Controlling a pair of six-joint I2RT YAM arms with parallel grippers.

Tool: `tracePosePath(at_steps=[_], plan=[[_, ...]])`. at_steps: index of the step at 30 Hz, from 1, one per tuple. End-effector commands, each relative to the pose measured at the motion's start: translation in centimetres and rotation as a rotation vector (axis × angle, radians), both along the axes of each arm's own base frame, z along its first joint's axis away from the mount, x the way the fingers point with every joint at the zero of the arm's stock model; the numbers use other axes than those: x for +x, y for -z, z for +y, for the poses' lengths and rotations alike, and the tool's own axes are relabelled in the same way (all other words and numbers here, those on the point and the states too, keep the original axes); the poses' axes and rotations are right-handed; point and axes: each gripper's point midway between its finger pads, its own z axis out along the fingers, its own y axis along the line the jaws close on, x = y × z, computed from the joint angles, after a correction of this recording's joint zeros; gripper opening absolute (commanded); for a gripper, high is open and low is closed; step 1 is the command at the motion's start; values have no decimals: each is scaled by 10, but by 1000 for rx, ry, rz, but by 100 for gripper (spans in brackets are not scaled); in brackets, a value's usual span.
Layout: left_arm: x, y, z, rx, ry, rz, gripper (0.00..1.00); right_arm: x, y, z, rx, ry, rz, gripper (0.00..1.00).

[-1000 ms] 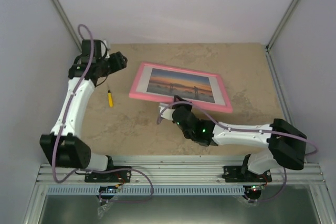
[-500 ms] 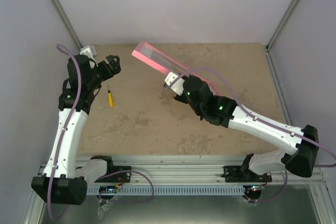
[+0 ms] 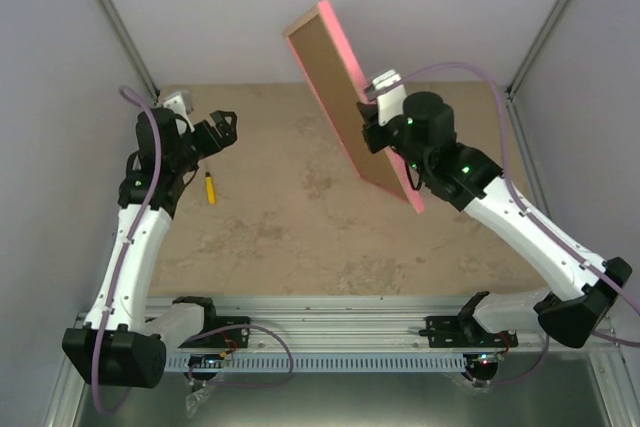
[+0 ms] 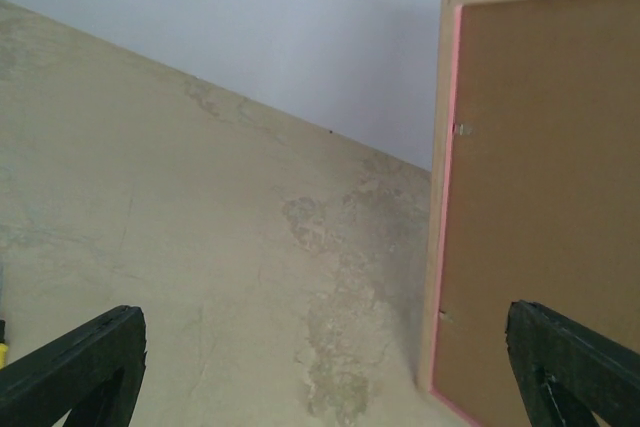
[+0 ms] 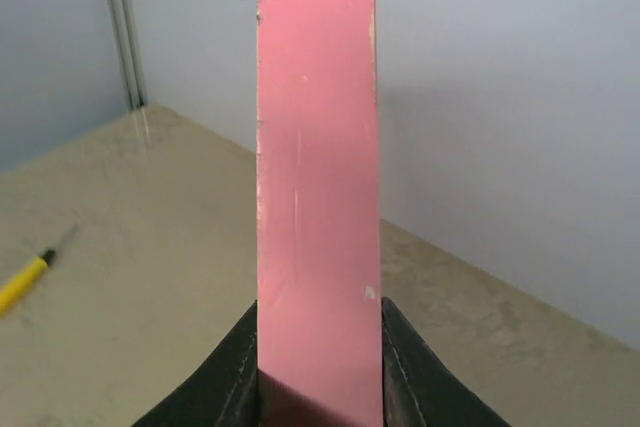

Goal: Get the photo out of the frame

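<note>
Surface (image 3: 300, 217): a mottled beige surface inside pale grey walls, with the arm bases at its near edge.
Screwdriver (image 3: 210, 188): a small tool with a yellow handle lies flat on the surface, just right of the left arm.
Left gripper (image 3: 222, 127): it hovers over the left part of the surface, aimed toward the frame; in the left wrist view its two dark fingers (image 4: 80, 367) stand wide apart with nothing between them.
Right gripper (image 3: 372, 119): its fingers (image 5: 240, 362) pinch the pink edge of the frame from both sides, as the right wrist view shows.
Frame (image 3: 350, 107): held up off the surface, steeply tilted, its brown back board turned toward the left arm and its pink rail toward the right.
Back board (image 4: 545, 207): brown board inside a tan wooden border, with small metal tabs visible along its left rail.
Photo: not visible in any view; judged to sit behind the back board, facing away.
Step in hand: by judgement, presenting the back of the frame so it can be opened.
Next move: likely calls for the right gripper to lower the frame flat onto the surface, back board up, and let it go.
</note>
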Motion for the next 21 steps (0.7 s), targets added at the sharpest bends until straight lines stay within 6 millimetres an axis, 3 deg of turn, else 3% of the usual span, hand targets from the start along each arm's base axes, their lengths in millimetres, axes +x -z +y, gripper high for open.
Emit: tracePosePath(at_steps=[1, 6, 11, 21], plan=[[4, 11, -9, -2, 65, 17, 100, -4, -41, -6, 412, -81, 101, 0], [6, 30, -15, 4, 105, 79, 100, 7, -32, -26, 607, -121, 220, 1], [9, 49, -20, -11, 128, 142, 100, 20, -8, -38, 721, -136, 338, 0], [5, 103, -33, -75, 185, 306, 100, 40, 79, -62, 877, -116, 558, 1]])
